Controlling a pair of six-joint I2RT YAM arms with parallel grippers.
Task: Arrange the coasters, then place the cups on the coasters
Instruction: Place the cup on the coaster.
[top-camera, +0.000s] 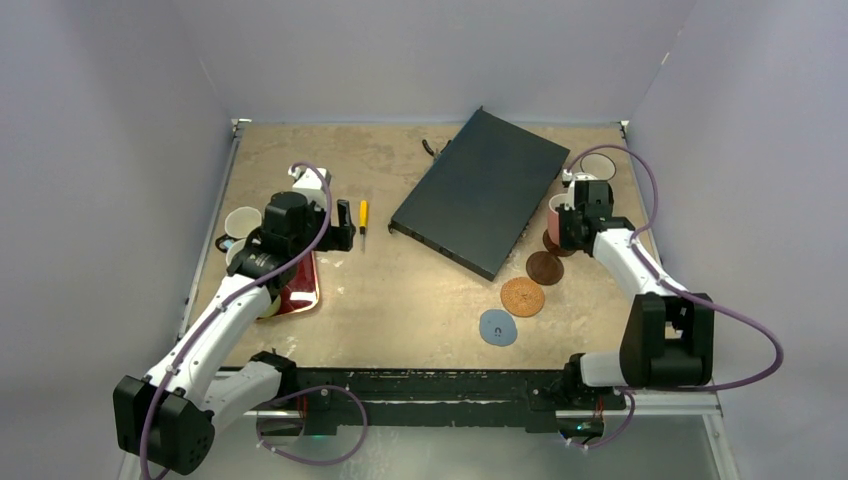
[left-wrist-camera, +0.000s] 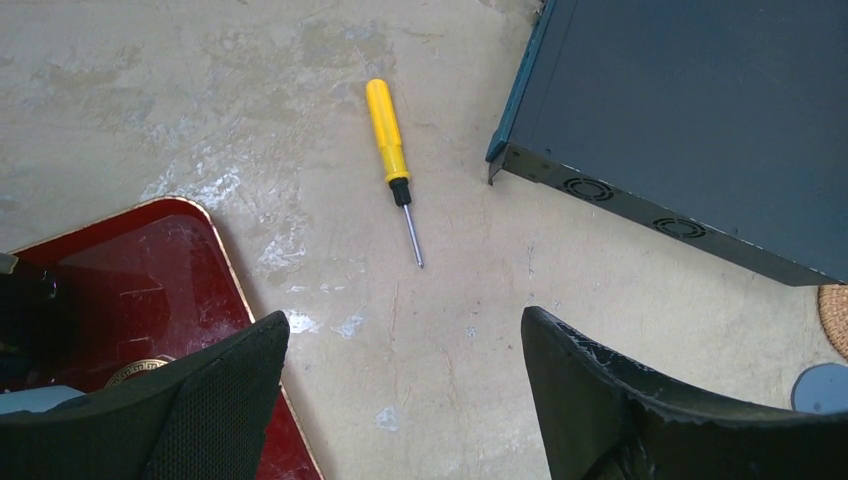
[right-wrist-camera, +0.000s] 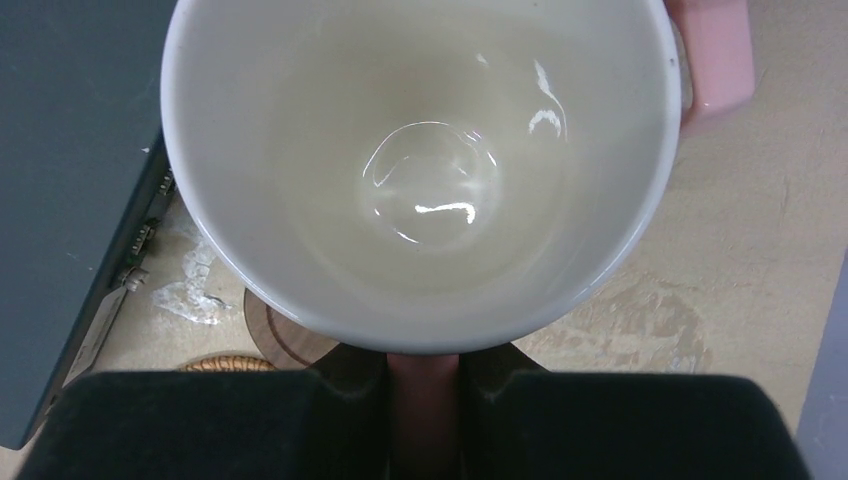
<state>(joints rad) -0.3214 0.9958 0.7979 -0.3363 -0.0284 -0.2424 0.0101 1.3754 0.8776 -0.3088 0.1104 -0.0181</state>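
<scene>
Four coasters lie in a diagonal row at the counter's four o'clock: the blue-grey coaster (top-camera: 497, 327), the woven tan coaster (top-camera: 522, 296), the near dark brown coaster (top-camera: 545, 268) and the far dark brown coaster (right-wrist-camera: 282, 335). The right jaws pinch the handle of the pink cup (right-wrist-camera: 420, 170) over the far one; I cannot tell whether it has landed. The left jaws are spread and empty by the yellow screwdriver (left-wrist-camera: 388, 145). The far cup (top-camera: 598, 166) at one o'clock and the cream-lined cup (top-camera: 243, 222) at nine o'clock wait, so the task is probably under halfway.

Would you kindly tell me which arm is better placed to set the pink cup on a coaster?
Right. The right gripper is shut on the handle of the pink cup, a dark brown coaster showing just beneath; the left gripper hangs open by the screwdriver, well away.
</scene>
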